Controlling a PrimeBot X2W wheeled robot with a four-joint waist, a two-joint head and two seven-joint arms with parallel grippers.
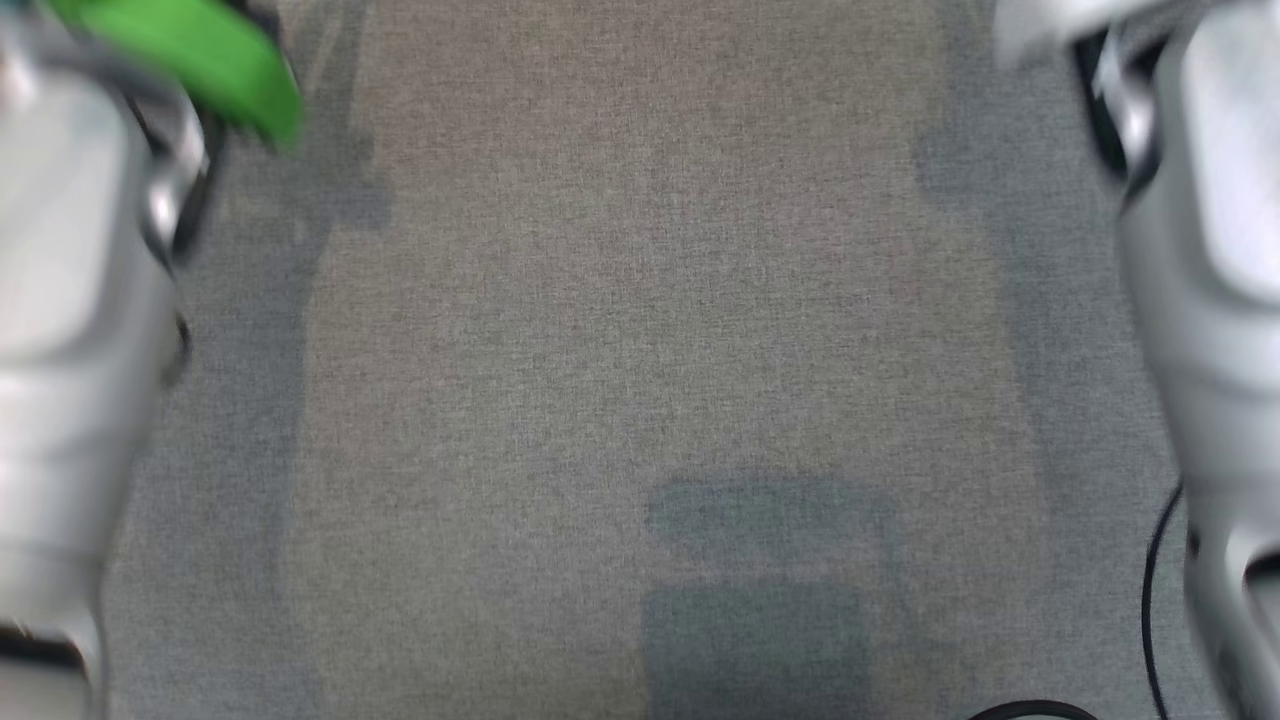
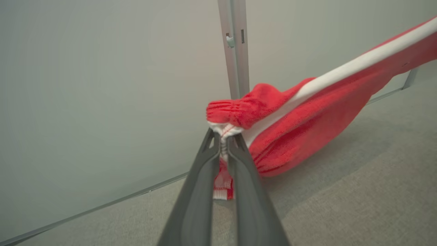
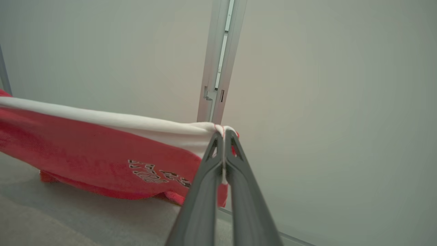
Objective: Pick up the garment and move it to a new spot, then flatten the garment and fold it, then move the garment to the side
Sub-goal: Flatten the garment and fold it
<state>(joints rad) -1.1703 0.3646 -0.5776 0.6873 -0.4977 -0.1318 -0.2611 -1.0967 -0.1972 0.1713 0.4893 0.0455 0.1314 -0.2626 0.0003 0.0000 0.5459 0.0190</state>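
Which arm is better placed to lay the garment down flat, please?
Probably right: the right gripper pinches the garment cleanly at its white edge, the cloth hanging flat, while the left gripper holds a bunched end.

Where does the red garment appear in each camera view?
Head view: grey floor between the pale forearms.
Left wrist view: garment centre to upper right, pinched by left gripper.
Right wrist view: garment left to centre, pinched by right gripper.
Shared landmark: metal wall post.
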